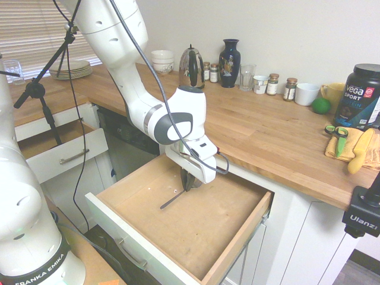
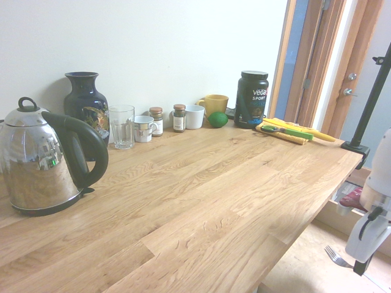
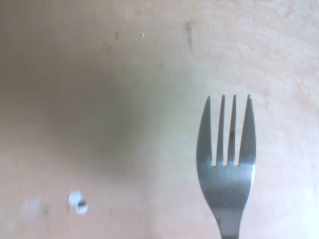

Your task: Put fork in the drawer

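While over drawer: gripper pointed down, fingers pinching fork by handle, tines low near wood floor, likely for gentle release.

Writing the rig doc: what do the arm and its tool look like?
Glossy white rounded arm with grey joint bands; white "FRANKA EMIKA" lettering on a black band on the near segment. A dark cable runs along it down to the white boxy tool, which ends in short dark fingers.
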Available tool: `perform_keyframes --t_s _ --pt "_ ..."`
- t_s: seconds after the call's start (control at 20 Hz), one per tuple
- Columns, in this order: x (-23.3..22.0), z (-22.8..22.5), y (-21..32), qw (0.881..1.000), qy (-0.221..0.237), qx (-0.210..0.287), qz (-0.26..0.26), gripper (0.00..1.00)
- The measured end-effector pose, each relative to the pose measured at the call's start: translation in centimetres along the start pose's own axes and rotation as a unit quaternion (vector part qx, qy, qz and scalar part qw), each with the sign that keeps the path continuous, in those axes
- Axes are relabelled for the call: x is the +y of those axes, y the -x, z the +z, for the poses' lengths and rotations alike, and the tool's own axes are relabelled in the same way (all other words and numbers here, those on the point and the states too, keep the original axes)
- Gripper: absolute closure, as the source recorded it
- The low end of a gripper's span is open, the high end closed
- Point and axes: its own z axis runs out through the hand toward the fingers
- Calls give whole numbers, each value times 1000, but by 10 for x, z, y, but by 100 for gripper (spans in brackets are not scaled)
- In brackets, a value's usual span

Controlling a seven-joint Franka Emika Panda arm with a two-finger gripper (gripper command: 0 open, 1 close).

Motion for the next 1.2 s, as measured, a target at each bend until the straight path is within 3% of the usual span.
perform_keyframes --t_s 0.5,1.0,1.05,1.2 --pt "-21 30 -22 1000 11 -6 1 100" --pt "-22 31 -22 1000 14 -6 -1 100" --pt "-22 31 -22 1000 14 -5 -1 0" --pt "-22 32 -22 1000 14 -7 1 0"
